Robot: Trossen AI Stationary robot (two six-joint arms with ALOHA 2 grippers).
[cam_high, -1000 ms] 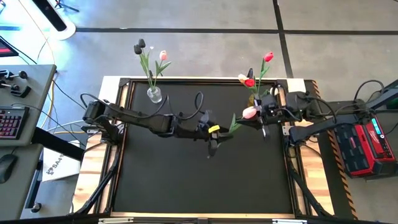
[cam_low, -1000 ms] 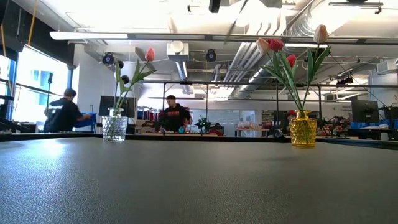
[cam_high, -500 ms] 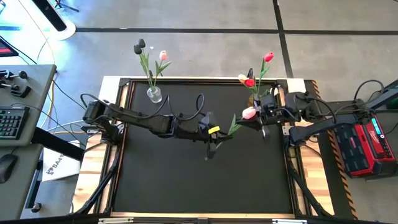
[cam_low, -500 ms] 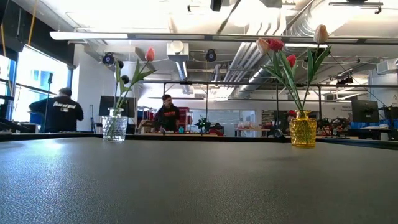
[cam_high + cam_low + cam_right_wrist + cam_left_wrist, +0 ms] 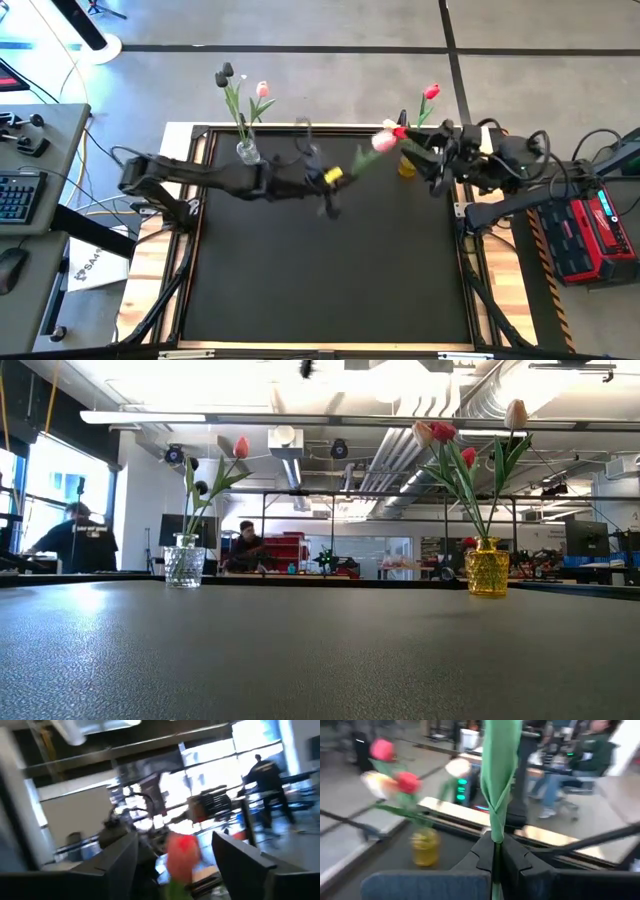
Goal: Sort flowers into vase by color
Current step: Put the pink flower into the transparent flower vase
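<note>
Above the bench's far edge, the left pincer [image 5: 495,857] clenched a pink tulip's stem [image 5: 352,164] while the right pincer [image 5: 437,160] stood released beside the yellow vase [image 5: 406,166]; swinging could whip the long stem loose.

Both arms are dark, slim and jointed, with black cables looping loosely along them. The left tool [image 5: 330,192] carries a small yellow mark near its wrist; the right tool [image 5: 437,165] has blocky black fingers [image 5: 240,860].

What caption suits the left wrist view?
Left gripper shut on a green tulip stem, yellow vase beyond.
</note>
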